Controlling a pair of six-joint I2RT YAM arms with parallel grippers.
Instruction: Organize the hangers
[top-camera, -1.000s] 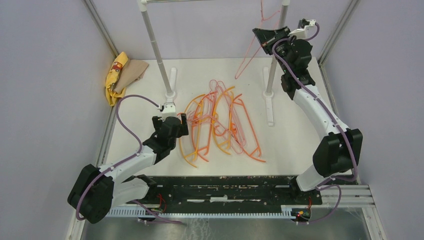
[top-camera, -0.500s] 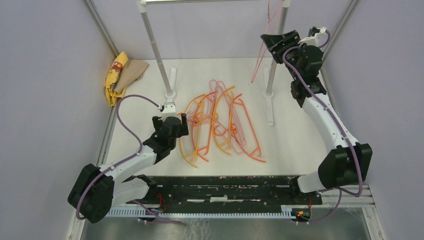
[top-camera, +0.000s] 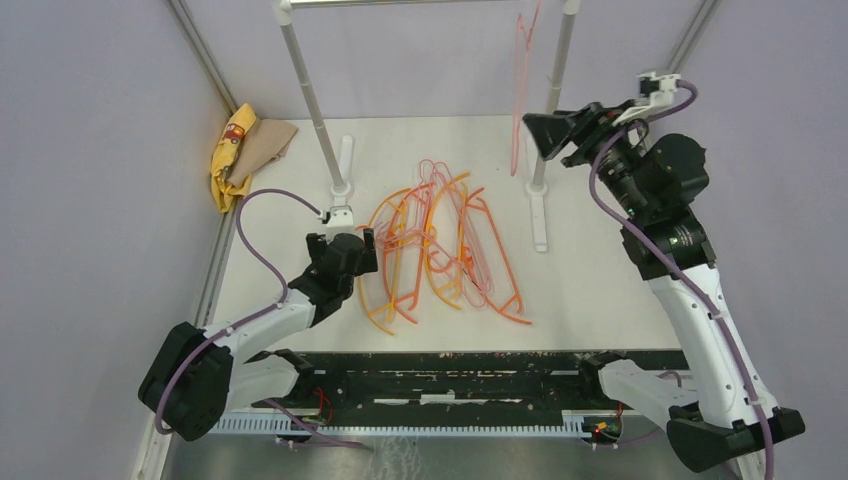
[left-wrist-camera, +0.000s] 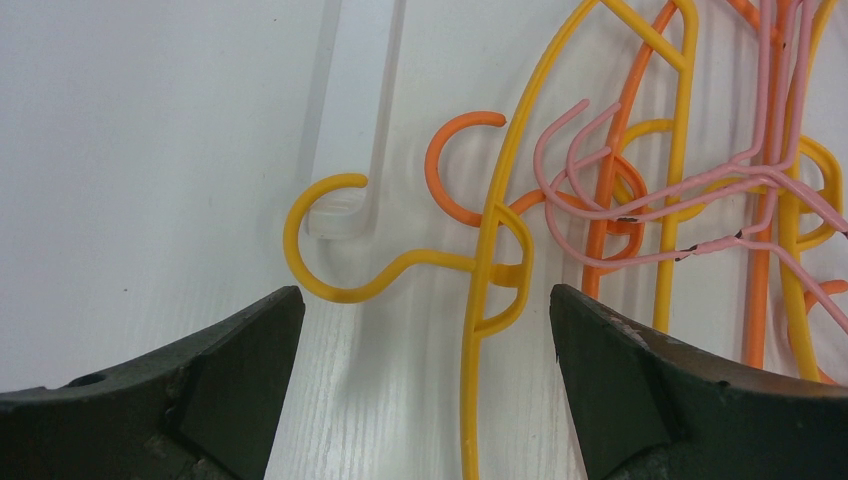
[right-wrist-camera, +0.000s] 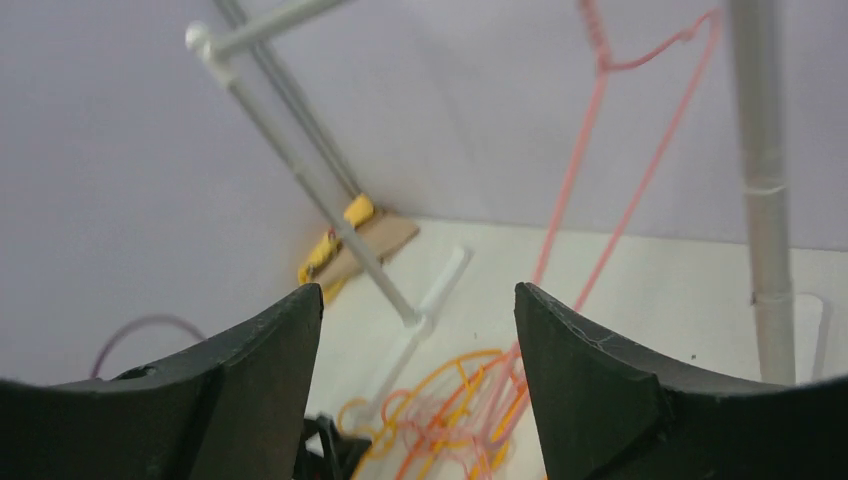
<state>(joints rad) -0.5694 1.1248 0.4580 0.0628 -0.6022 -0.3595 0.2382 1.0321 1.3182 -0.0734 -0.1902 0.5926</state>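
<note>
Lying tangled in the middle of the table (top-camera: 600, 280), most hangers (top-camera: 440, 250) form a heap of orange, yellow and pink between the feet of the rack (top-camera: 316, 110). One pink hanger (top-camera: 520, 90) hangs from the rack's top rail, just beside the right pole (top-camera: 556, 90). The left gripper (top-camera: 340, 238) sits low at the heap's left edge, fingers apart and empty. In its wrist view a yellow hook (left-wrist-camera: 330, 255) lies just ahead between them, partly over a rack foot (left-wrist-camera: 355, 120), with orange and pink hooks crossing beyond it. The right gripper (top-camera: 538, 138) is raised near the right pole, fingers spread, holding nothing. A yellow cloth (top-camera: 230, 150) lies in the far left corner.
</note>
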